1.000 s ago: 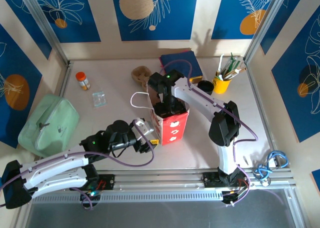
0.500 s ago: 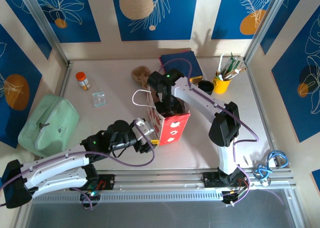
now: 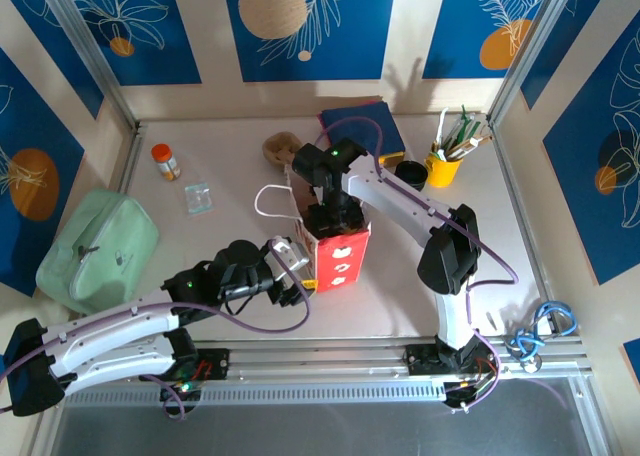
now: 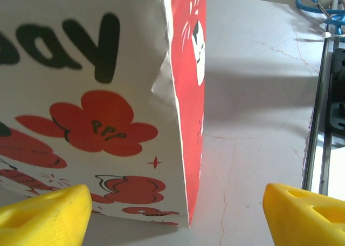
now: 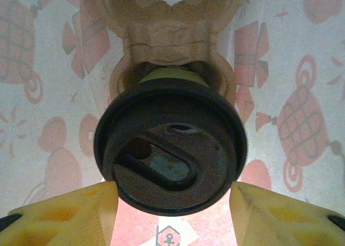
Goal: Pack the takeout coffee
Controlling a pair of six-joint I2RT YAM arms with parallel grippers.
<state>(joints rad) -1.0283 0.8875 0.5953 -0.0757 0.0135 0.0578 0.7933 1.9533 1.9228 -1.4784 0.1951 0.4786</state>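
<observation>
Tabletop (image 3: 240, 146), red bag (image 3: 340, 261) close around lidded cup (image 5: 170, 143) and carrier (image 5: 172, 25)

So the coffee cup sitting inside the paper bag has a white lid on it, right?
Not quite. The lid on the cup is black, not white. The cup does sit inside the paper bag, as the right wrist view shows.

Big black letters cross the white side of the paper bag (image 4: 81, 95) — only "ay" reads whole. Its red flower (image 4: 102, 130) bears tiny letters, too small to tell. A small hexagon sign (image 5: 164, 236) — anchor-like mark inside — stands on a white patch.
</observation>
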